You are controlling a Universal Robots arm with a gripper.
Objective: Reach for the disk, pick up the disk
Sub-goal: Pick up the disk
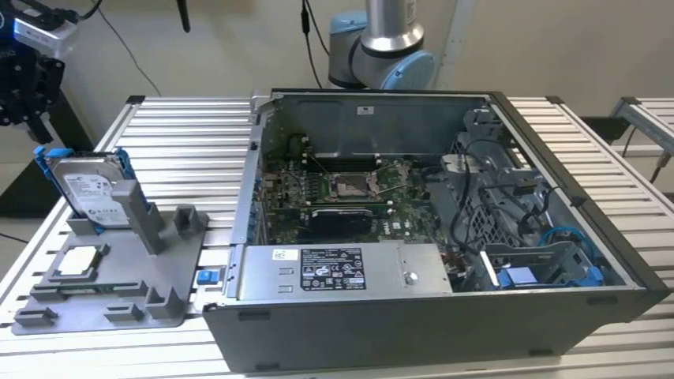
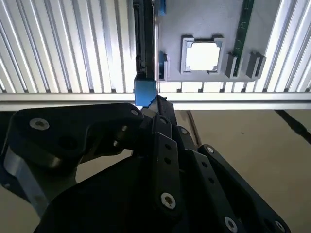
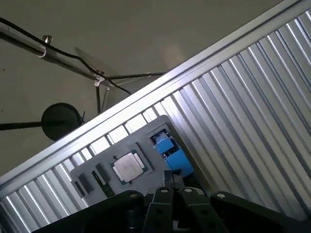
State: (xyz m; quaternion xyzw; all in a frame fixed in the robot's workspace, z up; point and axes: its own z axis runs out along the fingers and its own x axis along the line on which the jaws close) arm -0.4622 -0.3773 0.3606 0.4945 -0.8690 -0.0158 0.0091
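Disk [image 1: 90, 188] stands on edge in a slot of the grey holder [image 1: 147, 272] at the exterior view's left. Its white label faces the room and a bright blue frame [image 1: 43, 162] wraps its edges. It leans back slightly against a grey post of that holder. In the second wrist view the disk [image 2: 146, 48] shows edge-on as a dark strip with a blue end.

The black gripper [image 1: 27, 126] hangs right over the disk's top edge, very near the blue frame. I cannot tell from here whether it touches. It is closed, and nothing is carried in it. In the first wrist view the gripper [image 3: 170, 189] sits just beside the blue frame of the disk [image 3: 170, 150].

A small square silver chip [image 1: 76, 262] lies flat in its own recess on the holder, well apart from the disk's slot. Beside the chip [image 2: 202, 56] in the second wrist view lies a thin green board strip [image 2: 241, 29].

The holder rests on a ribbed aluminium table [image 1: 179, 134]. Just beside it, toward the exterior view's right, stands an open computer case [image 1: 421, 332]. Its motherboard [image 1: 337, 189] is bare, and a labelled silver box [image 1: 337, 272] sits along its near wall. The arm's base [image 1: 384, 47] rises behind the case.
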